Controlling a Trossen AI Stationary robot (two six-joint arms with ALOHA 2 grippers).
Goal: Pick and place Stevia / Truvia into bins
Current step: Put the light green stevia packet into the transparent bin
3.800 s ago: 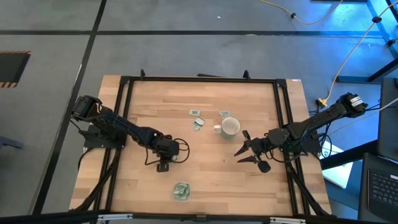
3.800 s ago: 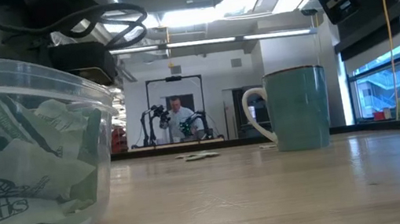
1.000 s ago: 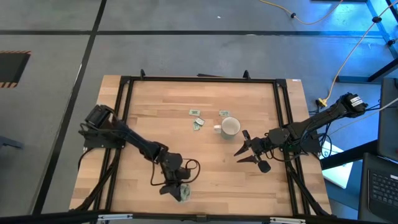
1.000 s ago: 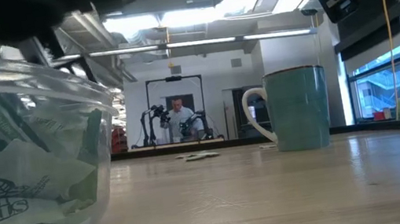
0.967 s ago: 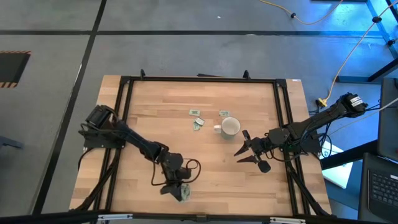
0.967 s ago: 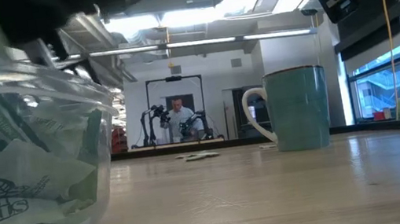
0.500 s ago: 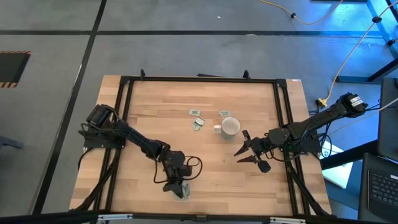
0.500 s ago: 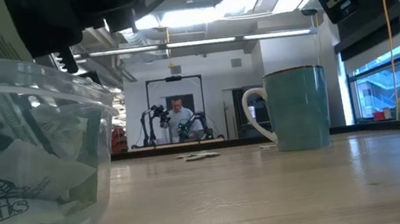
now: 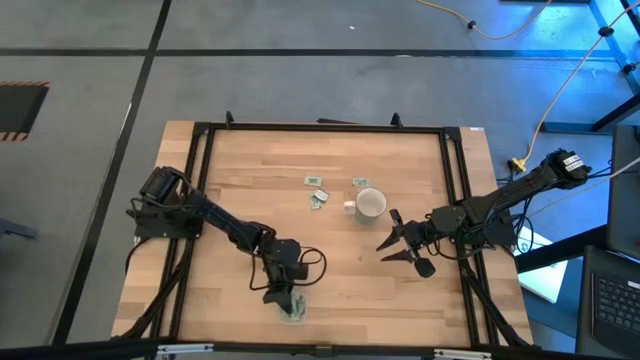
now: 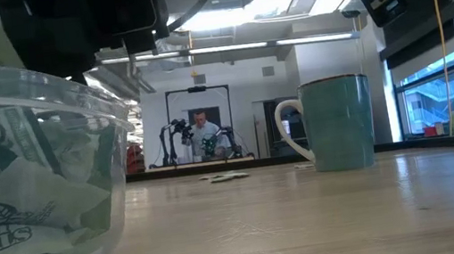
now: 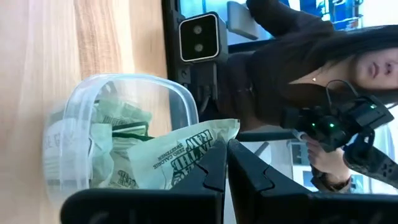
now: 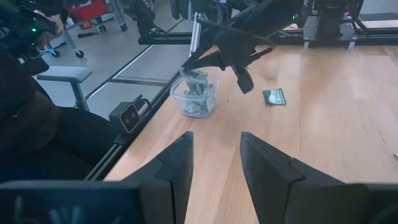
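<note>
Stevia sachets (image 11: pixel 118 140) fill clear dish (image 11: pixel 68 124) | left pincer (image 11: pixel 221 163) grips one above

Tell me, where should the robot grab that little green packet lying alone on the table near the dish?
The green packet lies flat on the table, apart from the clear dish, so probably from straight above, with the fingers closing across its shorter width. Nothing stands close beside it. The left gripper is nearest, but it is holding a packet over the dish.
</note>
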